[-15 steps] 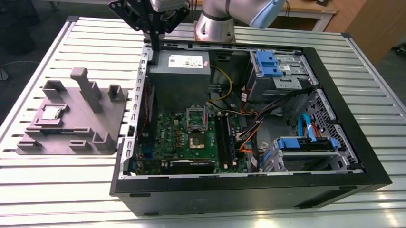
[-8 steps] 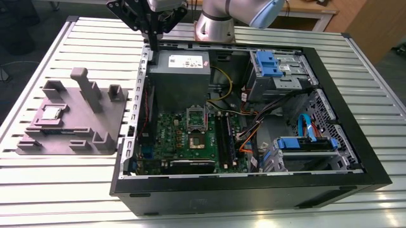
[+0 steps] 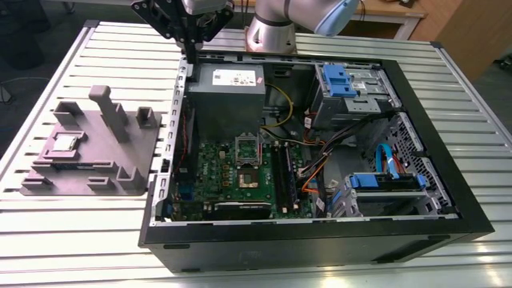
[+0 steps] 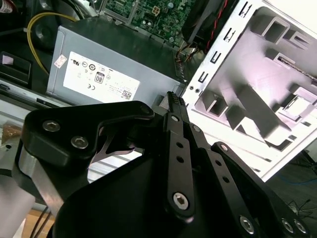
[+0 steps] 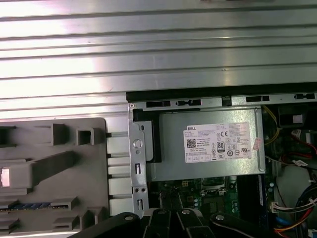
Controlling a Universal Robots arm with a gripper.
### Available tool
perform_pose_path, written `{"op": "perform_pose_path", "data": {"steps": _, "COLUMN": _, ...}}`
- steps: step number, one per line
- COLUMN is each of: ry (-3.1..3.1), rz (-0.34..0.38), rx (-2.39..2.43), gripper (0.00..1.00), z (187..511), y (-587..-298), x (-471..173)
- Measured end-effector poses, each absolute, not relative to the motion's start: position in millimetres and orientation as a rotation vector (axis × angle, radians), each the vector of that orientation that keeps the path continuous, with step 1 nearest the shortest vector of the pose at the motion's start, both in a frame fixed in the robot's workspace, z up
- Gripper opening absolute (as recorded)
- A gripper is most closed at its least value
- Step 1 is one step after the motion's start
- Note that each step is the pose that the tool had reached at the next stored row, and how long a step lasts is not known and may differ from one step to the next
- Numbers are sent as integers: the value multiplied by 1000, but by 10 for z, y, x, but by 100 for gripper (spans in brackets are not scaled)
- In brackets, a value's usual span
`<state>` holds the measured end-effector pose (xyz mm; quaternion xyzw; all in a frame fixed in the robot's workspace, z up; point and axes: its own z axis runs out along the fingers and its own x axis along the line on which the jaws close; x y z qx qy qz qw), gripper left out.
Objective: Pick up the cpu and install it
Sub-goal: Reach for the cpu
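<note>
The cpu, a small silver-grey square chip, lies flat in a recess of the grey holder block on the table, at the exterior view's left of the open computer case. It also shows as a pale patch on that block in the first wrist view. My gripper hangs high over the case's far corner, above the power supply, well away from the chip. Its fingers look shut together with nothing between them. The motherboard's cpu socket lies open inside the case.
The black case lies on its side on a slatted metal table. Inside are coloured cables, blue drive bays and memory slots. The holder block has upright posts.
</note>
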<state>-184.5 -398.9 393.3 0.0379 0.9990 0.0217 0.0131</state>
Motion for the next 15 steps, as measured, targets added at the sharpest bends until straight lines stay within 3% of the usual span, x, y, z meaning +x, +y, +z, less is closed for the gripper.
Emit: {"op": "perform_pose_path", "data": {"steps": 15, "ry": 3113, "rz": 68, "rx": 118, "gripper": 10, "z": 3933, "y": -3990, "x": -1916}}
